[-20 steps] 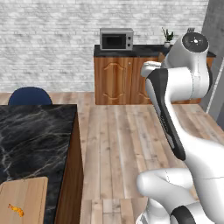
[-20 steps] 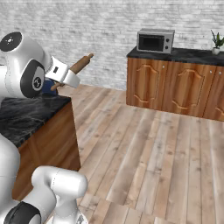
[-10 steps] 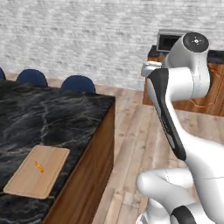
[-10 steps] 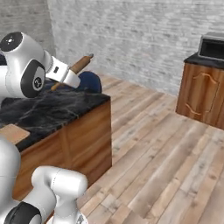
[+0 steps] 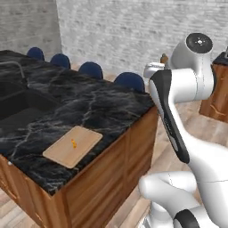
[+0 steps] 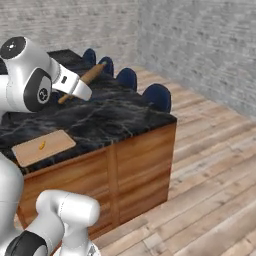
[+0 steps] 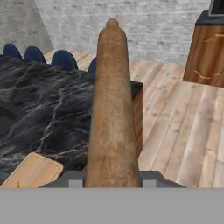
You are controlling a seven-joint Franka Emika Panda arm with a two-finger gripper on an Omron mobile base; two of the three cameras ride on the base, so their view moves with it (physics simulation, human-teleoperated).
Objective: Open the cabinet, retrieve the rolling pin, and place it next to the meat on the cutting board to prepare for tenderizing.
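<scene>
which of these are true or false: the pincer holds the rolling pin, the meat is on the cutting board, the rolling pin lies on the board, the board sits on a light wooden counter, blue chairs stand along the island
1. The pincer holds the rolling pin. True: it is shut on the pin, up in the air.
2. The meat is on the cutting board. True.
3. The rolling pin lies on the board. False: it is held above the island, apart from the board.
4. The board sits on a light wooden counter. False: it lies on the black marble counter of the island.
5. Blue chairs stand along the island. True: they line its far side.
</scene>
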